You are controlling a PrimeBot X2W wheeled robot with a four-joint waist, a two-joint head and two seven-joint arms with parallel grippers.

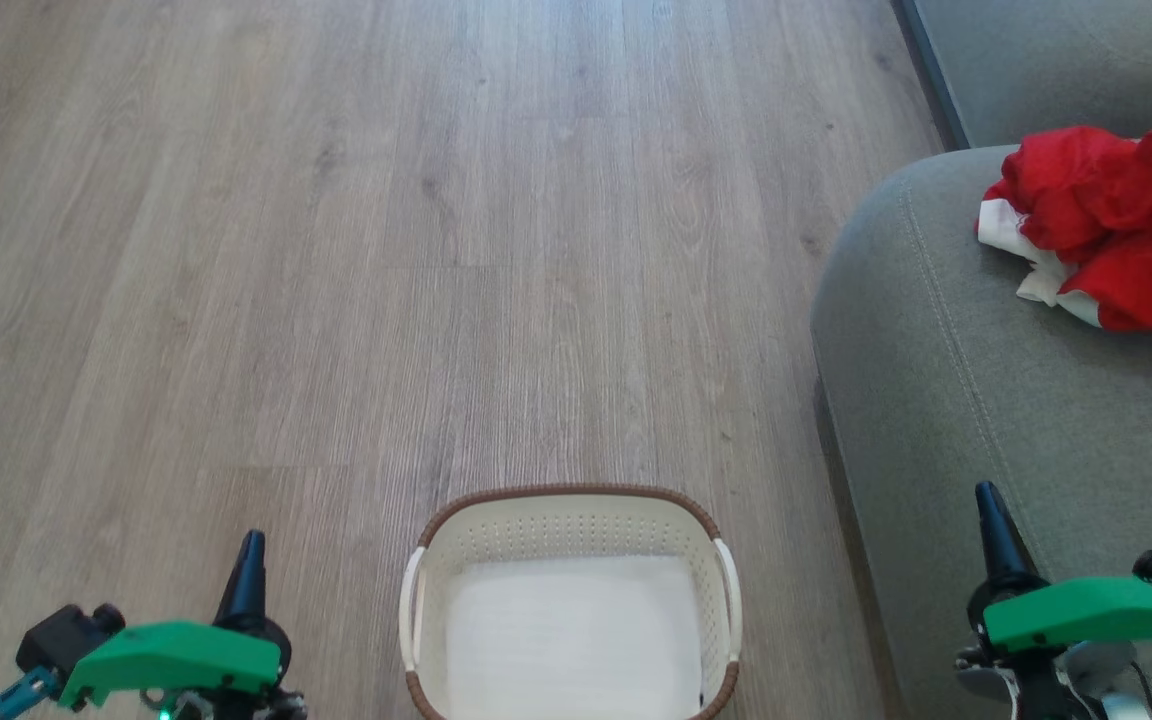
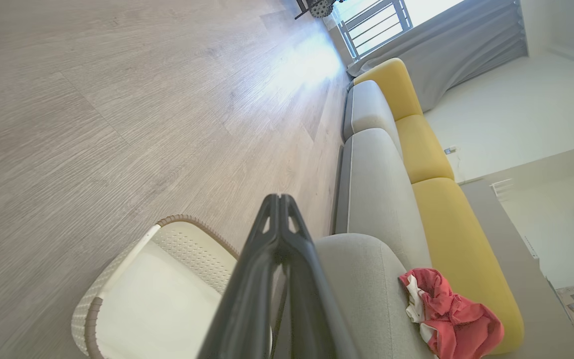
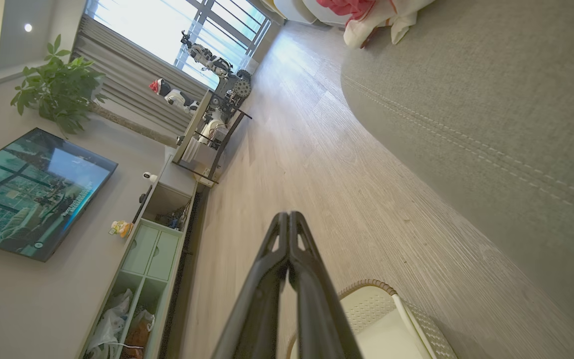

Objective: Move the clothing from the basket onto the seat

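Now: red clothing (image 1: 1116, 230) lies crumpled on the grey sofa seat (image 1: 986, 400). The basket (image 1: 576, 495) on the floor (image 1: 336, 250) looks empty. Closed, holding nothing: left fingers (image 1: 248, 575), right fingers (image 1: 994, 530). Fabric judged light, limp, snag-prone; pinch a raised fold, not the flat trim.

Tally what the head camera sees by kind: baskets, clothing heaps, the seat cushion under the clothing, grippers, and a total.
Cream-white perforated plastic basket with brown rim: 1
Heap of red fabric clothing with white trim: 1
Grey upholstered seat cushion under it: 1
Dark-fingered grippers, left gripper and right gripper: 2
Total: 5
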